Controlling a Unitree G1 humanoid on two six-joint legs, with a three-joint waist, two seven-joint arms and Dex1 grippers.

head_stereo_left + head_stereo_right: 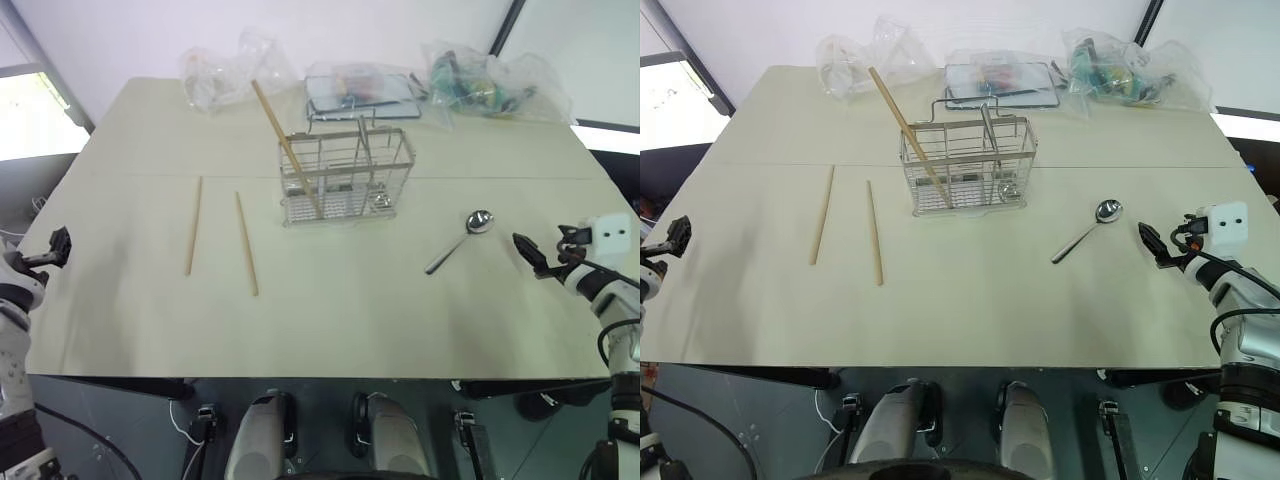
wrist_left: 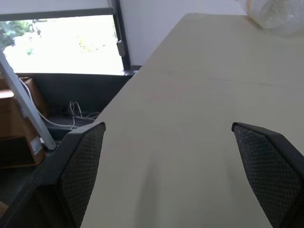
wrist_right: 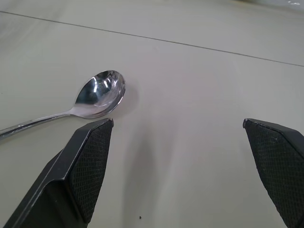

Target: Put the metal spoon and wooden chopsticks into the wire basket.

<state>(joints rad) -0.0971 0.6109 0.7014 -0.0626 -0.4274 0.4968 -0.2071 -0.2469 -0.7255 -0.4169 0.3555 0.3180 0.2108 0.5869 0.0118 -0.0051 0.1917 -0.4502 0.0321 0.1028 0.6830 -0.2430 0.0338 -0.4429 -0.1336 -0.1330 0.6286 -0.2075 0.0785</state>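
The wire basket (image 1: pixel 345 175) stands upright at the middle back of the table (image 1: pixel 350 320). One wooden chopstick (image 1: pixel 285 145) leans inside it, sticking out toward the back left. Two more chopsticks (image 1: pixel 194 225) (image 1: pixel 246 243) lie flat to the basket's left. The metal spoon (image 1: pixel 462 240) lies to the basket's right, bowl up. My right gripper (image 1: pixel 528 252) hovers open just right of the spoon; in the right wrist view the spoon's bowl (image 3: pixel 97 90) sits beside one finger (image 3: pixel 90 166). My left gripper (image 1: pixel 55 247) is open at the table's left edge, empty.
Clear plastic bags (image 1: pixel 225 70) (image 1: pixel 490 85) and a flat plastic-wrapped rack (image 1: pixel 362 88) line the back edge. In the left wrist view the table's left edge (image 2: pixel 123 95) drops off to the floor with cables and boxes.
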